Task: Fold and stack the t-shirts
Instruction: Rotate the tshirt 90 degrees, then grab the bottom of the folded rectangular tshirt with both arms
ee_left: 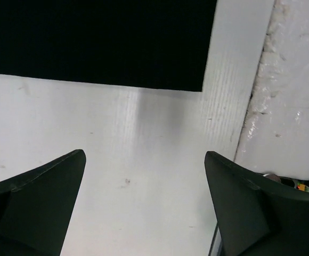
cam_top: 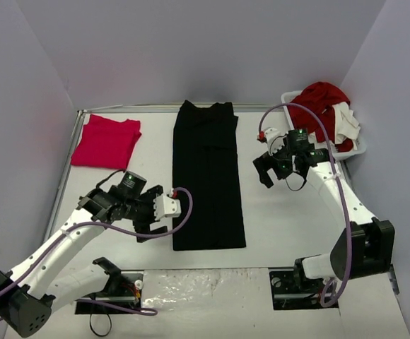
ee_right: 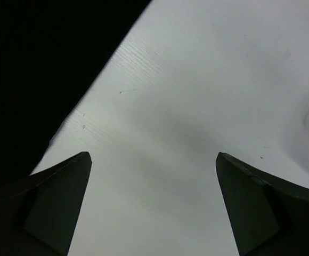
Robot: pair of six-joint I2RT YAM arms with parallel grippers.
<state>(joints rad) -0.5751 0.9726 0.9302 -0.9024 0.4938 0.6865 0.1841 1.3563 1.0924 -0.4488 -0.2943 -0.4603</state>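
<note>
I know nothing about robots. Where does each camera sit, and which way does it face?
Top external: above and behind, looking down on the table; left arm and right arm show.
Left wrist: on the left arm, looking down at the table past the open left gripper.
Right wrist: likewise, past the open right gripper.
Shared: the black t-shirt shows in all three.

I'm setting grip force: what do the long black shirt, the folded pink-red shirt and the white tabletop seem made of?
Long black t-shirt: soft matte cloth, likely knit; lies limp and flat with faint creases, no shine.
Folded pink-red t-shirt: similar soft matte cloth; rounded, wavy edges.
White tabletop: probably fluted plastic board, slight sheen; fine parallel ribs and a soft reflection in the wrist views.
</note>
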